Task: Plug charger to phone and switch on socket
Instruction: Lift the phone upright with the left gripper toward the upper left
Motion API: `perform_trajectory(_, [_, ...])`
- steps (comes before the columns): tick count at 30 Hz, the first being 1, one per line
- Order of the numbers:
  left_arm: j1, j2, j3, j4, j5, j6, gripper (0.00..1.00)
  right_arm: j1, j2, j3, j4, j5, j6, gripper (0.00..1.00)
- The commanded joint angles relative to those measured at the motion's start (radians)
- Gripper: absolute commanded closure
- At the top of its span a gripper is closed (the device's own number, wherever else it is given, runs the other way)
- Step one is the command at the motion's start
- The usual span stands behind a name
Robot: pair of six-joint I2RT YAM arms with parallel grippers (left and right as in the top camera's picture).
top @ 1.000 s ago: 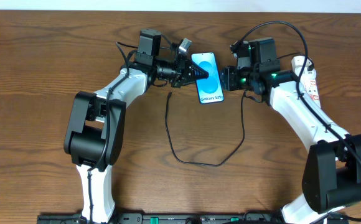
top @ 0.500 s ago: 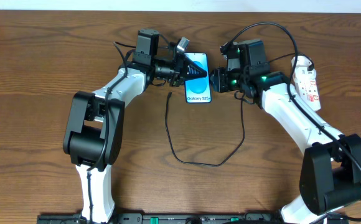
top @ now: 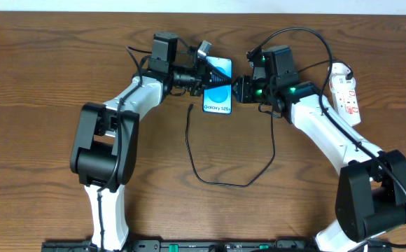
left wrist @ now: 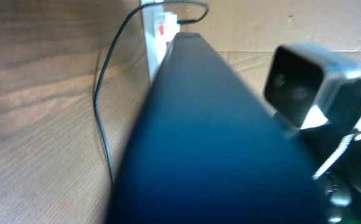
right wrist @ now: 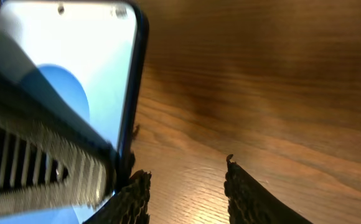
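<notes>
The phone (top: 219,89), its blue screen reading "Galaxy", is held up above the back middle of the table. My left gripper (top: 210,77) is shut on the phone's upper left part, with one finger across the screen. In the left wrist view the phone (left wrist: 218,143) fills the frame as a dark blue blur. My right gripper (top: 238,89) is open and empty at the phone's right edge. In the right wrist view its fingers (right wrist: 183,186) frame bare wood beside the phone (right wrist: 62,74). The charger cable (top: 220,183) loops on the table, its tip (top: 191,106) lying left of the phone. The socket (top: 346,91) lies at the right.
The left wrist view shows the socket (left wrist: 157,31) behind the phone, the black cable (left wrist: 103,106) on the wood, and the right arm's camera housing (left wrist: 299,81). Both arms reach in from the front edge.
The phone has shifted left and turned, deeper into my left gripper. My right gripper has moved left with it, staying at its right edge.
</notes>
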Motion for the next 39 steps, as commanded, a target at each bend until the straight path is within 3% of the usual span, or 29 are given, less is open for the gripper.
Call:
perform_trajectory(1, [0.050, -0.024, 0.005, 0.119, 0.072, -0.121, 0.93, 0.052, -0.004, 0.013, 0.007, -0.087, 0.010, 0.60])
perform_trajectory(2, [0.103, -0.026, 0.005, 0.237, 0.093, -0.228, 0.93, 0.052, -0.004, 0.013, 0.009, -0.086, 0.010, 0.59])
perform_trajectory(10, [0.335, -0.026, 0.005, 0.885, 0.067, -0.761, 0.93, 0.052, -0.004, 0.031, 0.013, -0.086, 0.085, 0.60])
perform_trajectory(14, [0.467, -0.026, 0.005, 1.054, -0.020, -0.932, 0.92, 0.053, -0.003, 0.117, -0.021, -0.085, 0.084, 0.59])
perform_trajectory(20, [0.563, -0.026, 0.005, 1.054, -0.040, -0.951, 0.93, 0.058, 0.071, 0.293, -0.138, -0.092, 0.079, 0.59])
perform_trajectory(23, [0.583, -0.026, 0.005, 1.054, -0.037, -0.951, 0.93, 0.077, 0.156, 0.395, -0.192, -0.150, 0.062, 0.66])
perform_trajectory(26, [0.592, -0.026, 0.005, 1.054, -0.027, -0.949, 0.93, 0.107, 0.241, 0.470, -0.233, -0.187, 0.067, 0.66])
perform_trajectory(33, [0.592, -0.026, 0.005, 1.051, -0.010, -0.904, 0.93, 0.170, 0.347, 0.488, -0.265, -0.199, 0.179, 0.71])
perform_trajectory(39, [0.592, -0.026, 0.005, 1.051, -0.009, -0.859, 0.92, 0.186, 0.385, 0.486, -0.306, -0.196, 0.273, 0.69])
